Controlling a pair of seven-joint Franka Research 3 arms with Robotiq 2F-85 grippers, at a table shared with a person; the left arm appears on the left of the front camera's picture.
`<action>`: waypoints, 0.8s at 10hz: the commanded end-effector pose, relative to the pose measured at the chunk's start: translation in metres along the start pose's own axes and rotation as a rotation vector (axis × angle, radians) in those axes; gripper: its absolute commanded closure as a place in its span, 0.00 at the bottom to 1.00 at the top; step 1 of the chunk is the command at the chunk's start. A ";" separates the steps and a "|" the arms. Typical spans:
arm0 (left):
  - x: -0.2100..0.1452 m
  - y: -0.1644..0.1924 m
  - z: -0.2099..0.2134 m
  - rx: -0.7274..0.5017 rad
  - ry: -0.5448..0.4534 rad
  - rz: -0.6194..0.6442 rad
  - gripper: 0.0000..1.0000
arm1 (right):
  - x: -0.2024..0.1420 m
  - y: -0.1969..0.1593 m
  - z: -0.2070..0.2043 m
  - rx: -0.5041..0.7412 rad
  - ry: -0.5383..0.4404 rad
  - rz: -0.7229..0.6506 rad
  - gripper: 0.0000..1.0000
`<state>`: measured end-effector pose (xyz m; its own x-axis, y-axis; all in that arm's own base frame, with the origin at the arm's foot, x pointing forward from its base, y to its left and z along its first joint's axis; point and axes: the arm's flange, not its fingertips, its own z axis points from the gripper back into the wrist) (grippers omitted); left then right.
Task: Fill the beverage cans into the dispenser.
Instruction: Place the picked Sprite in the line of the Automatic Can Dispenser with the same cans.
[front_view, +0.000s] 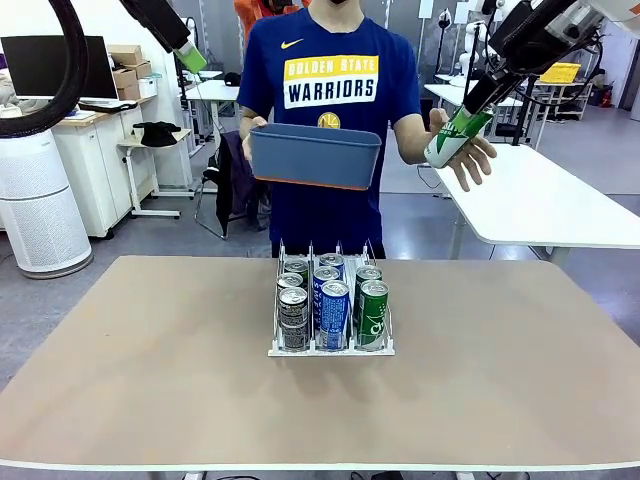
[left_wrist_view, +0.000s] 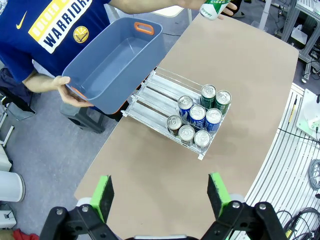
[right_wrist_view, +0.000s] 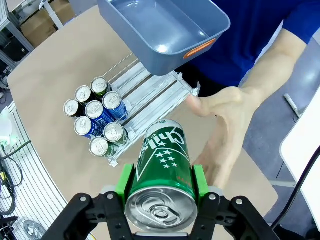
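A light brown table with rounded corners carries a single item: a clear three-lane dispenser on a white base, set just far of the table's centre. Eight cans stand in its near end: three dark grey-black cans in the left lane, three blue cans in the middle lane and two green cans in the right lane, packed touching one another. The far ends of the lanes show bare rails
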<state>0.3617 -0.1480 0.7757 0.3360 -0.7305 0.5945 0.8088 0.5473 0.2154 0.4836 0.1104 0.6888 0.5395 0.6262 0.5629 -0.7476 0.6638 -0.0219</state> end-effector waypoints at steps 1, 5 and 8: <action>-0.002 0.001 0.002 -0.004 0.010 0.000 0.00 | 0.000 0.001 0.002 -0.003 -0.006 0.001 1.00; -0.002 0.001 0.002 -0.004 0.010 0.000 0.00 | 0.000 0.001 0.002 -0.003 -0.006 0.001 1.00; -0.002 0.001 0.002 -0.004 0.010 0.000 0.00 | -0.001 0.010 0.016 0.003 0.018 0.025 0.42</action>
<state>0.3617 -0.1480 0.7757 0.3360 -0.7305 0.5945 0.8088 0.5473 0.2154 0.4791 0.1112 0.6909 0.5396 0.6339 0.5541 -0.7547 0.6559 -0.0154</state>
